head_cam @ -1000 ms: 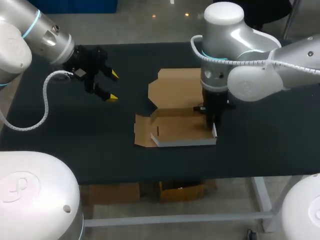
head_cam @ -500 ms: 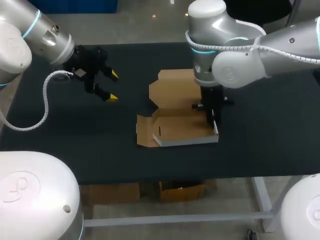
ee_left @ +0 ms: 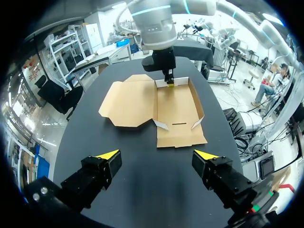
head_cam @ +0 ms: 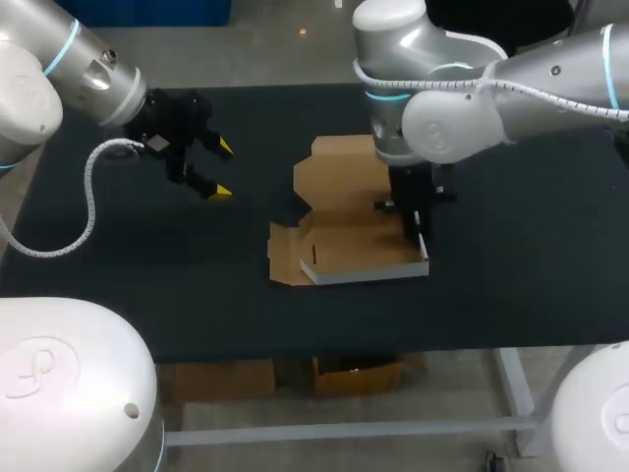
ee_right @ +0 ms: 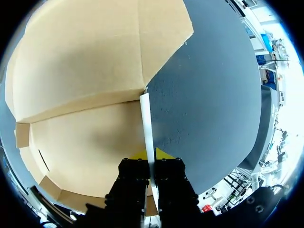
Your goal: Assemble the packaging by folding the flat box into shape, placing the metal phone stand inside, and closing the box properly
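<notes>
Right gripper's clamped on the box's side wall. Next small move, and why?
Probably bring the left gripper toward the opposite flap to raise it. The right gripper is shut on the upright side wall, that flap lies flat, and the left gripper hangs open, away from the box.

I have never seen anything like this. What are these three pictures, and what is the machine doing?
It is a robot with two arms at a black table. One picture looks down from above; the two round ones come from a camera on each wrist. A half-folded cardboard box lies open in the middle. The right gripper pinches the box's upright side wall between its yellow-tipped fingers. The left gripper hangs open off to the box's side, holding nothing.
</notes>
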{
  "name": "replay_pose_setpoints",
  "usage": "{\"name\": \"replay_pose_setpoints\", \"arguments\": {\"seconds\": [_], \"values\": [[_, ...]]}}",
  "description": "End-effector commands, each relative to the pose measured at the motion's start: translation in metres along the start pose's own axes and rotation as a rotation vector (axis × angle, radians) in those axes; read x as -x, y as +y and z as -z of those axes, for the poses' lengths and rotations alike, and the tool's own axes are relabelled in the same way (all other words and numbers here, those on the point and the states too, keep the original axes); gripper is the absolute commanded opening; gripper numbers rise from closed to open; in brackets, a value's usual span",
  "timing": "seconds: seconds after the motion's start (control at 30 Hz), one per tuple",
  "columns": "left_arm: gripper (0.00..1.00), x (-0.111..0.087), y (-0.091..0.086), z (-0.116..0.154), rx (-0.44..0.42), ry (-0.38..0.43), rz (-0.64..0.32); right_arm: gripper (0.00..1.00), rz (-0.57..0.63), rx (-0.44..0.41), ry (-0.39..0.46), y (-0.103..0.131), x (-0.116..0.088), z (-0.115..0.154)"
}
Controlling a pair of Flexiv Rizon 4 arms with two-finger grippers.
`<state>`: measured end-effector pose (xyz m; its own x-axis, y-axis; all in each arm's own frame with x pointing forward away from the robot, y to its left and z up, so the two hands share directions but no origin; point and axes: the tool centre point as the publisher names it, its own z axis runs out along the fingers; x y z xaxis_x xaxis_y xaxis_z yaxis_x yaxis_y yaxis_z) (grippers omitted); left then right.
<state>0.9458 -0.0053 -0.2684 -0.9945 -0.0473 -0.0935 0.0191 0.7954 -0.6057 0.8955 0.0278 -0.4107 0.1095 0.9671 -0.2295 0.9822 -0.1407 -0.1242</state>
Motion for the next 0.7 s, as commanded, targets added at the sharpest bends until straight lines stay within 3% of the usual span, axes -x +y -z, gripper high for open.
{"name": "replay_pose_setpoints", "arguments": {"seconds": [0.03,0.37,0.7], "values": [[1.00,0.0007,-0.0002,0.0005,0.003,0.003,0.000,0.00,-0.005,0.041,0.022,-0.0009,-0.0005,0.0028],[1.00,0.0007,-0.0002,0.0005,0.003,0.003,0.000,0.00,0.029,0.153,0.146,-0.0010,-0.0036,0.0067],[1.00,0.0007,-0.0002,0.0005,0.003,0.003,0.000,0.00,0.085,0.176,0.246,0.0016,-0.0071,-0.0005]]}}
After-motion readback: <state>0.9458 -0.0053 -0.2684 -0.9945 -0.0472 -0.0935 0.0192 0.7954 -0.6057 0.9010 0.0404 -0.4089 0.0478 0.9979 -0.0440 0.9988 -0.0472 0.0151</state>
